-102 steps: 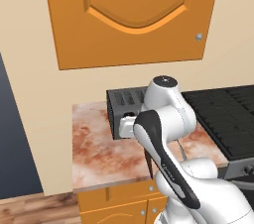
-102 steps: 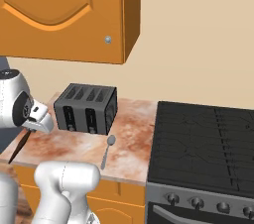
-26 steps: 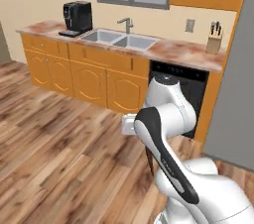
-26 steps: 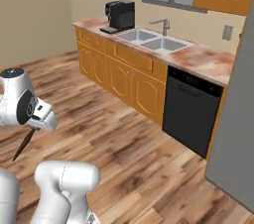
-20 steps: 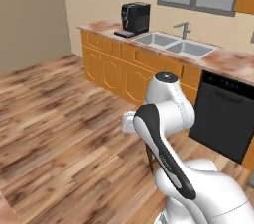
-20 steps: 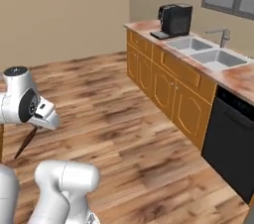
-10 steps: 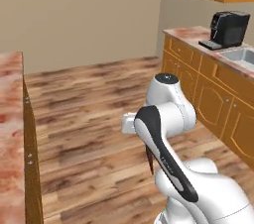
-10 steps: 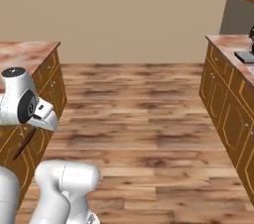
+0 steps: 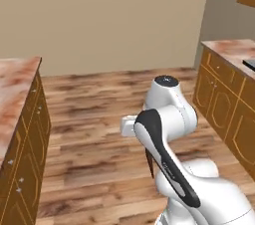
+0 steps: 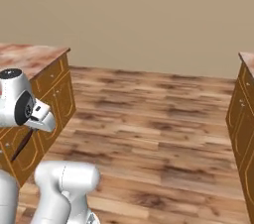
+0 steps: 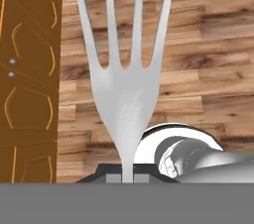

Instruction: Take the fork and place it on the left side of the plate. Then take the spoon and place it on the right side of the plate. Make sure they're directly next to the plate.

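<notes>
Fork (image 11: 124,94) (one) in closed pincer (image 11: 128,179)

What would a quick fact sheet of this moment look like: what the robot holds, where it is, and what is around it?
held item: fork, silver tines pointing away from the hand
gripper: shut near the fork's neck, with the tines hanging below the hand
place: open wooden floor of the kitchen
left side: cabinet with marble countertop
right side: more wooden cabinets
ahead: plain beige wall
</notes>
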Motion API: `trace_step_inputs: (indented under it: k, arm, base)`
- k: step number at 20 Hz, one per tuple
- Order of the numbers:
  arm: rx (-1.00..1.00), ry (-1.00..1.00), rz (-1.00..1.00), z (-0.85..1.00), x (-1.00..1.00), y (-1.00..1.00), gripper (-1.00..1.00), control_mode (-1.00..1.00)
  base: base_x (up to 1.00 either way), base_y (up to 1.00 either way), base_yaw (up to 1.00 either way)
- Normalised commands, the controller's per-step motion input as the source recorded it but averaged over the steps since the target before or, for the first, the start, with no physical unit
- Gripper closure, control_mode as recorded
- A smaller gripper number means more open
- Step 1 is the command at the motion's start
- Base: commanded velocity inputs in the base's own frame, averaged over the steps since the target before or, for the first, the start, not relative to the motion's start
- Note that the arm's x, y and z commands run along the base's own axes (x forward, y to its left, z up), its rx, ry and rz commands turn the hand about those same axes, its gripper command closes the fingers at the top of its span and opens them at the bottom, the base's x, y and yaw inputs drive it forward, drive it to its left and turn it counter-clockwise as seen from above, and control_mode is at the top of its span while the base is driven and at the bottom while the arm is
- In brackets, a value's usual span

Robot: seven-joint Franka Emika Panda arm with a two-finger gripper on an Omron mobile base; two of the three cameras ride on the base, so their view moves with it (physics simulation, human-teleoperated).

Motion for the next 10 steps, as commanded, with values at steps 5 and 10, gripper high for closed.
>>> trace_step_inputs:
  k: [5, 10]
  arm:
    - [0.00, 0.00, 0.00, 0.00, 0.00, 0.00, 1.00, 1.00]
    - [0.00, 0.00, 0.00, 0.00, 0.00, 0.00, 1.00, 1.00]
  base:
    - [1.00, -0.46, 0.42]
    - [0.94, -0.18, 0.76]
